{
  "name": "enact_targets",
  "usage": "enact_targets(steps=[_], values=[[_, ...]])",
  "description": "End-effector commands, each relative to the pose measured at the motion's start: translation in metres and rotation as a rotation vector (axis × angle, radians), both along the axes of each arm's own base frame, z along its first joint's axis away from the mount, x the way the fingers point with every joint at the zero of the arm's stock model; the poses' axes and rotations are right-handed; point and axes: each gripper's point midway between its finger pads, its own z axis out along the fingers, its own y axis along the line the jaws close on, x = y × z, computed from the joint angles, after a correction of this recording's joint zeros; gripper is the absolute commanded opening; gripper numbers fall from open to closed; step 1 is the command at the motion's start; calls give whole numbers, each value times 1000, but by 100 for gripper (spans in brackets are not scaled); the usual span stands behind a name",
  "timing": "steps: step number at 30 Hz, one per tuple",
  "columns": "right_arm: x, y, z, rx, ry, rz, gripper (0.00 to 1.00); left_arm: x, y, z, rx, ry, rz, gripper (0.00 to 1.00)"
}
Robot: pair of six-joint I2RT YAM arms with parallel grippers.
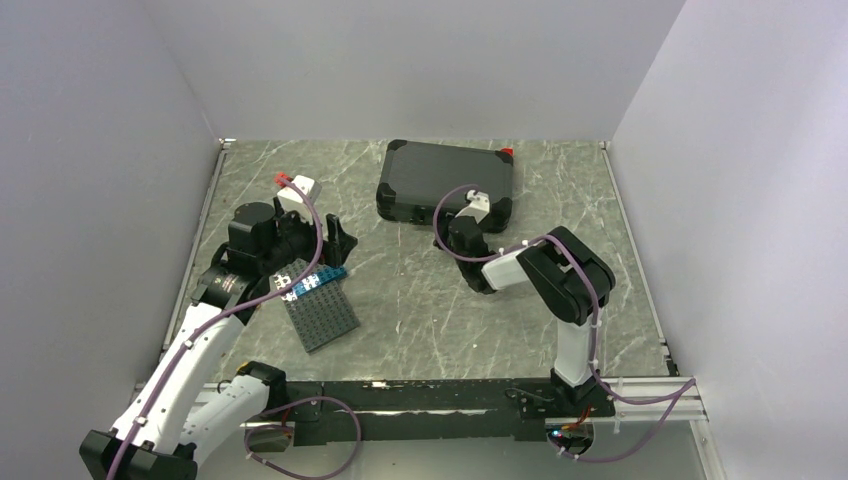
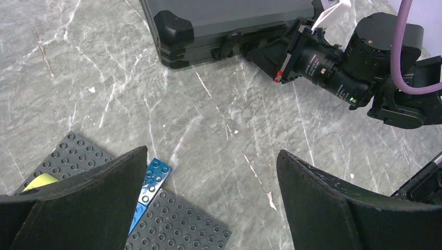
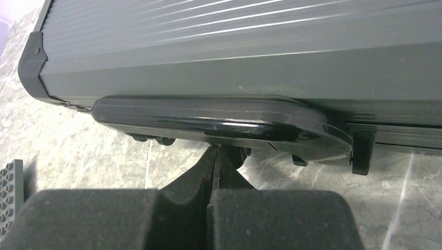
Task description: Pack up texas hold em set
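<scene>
Light: we see even, diffuse brightness; shadows faint.
Glare: pale streaks along the case (image 3: 234, 31) lid.
Blur: right tool (image 3: 213, 174) slightly soft.

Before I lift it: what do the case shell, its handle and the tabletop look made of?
Case: dark grey, satin, finely ribbed panels catching light; aluminium or hard plastic, unclear. Handle: glossy black plastic, judging by sharp highlights and rounded moulded edges. Tabletop: grey-green with white veins, marble look; real stone or printed laminate, cannot tell.
</scene>
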Motion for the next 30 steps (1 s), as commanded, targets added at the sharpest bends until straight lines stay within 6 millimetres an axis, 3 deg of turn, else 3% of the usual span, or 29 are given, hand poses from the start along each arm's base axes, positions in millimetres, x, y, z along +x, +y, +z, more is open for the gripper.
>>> enact_targets(steps=[1, 8, 30], values=[[5, -8, -9, -28, 17, -56, 0, -1, -1, 11, -14, -45, -16, 98], [0, -18, -16, -30, 34, -94, 0, -1, -1, 12, -19, -48, -20, 98], [-9, -20, -31, -51, 74, -120, 0, 0, -1, 14, -28, -49, -21, 98]])
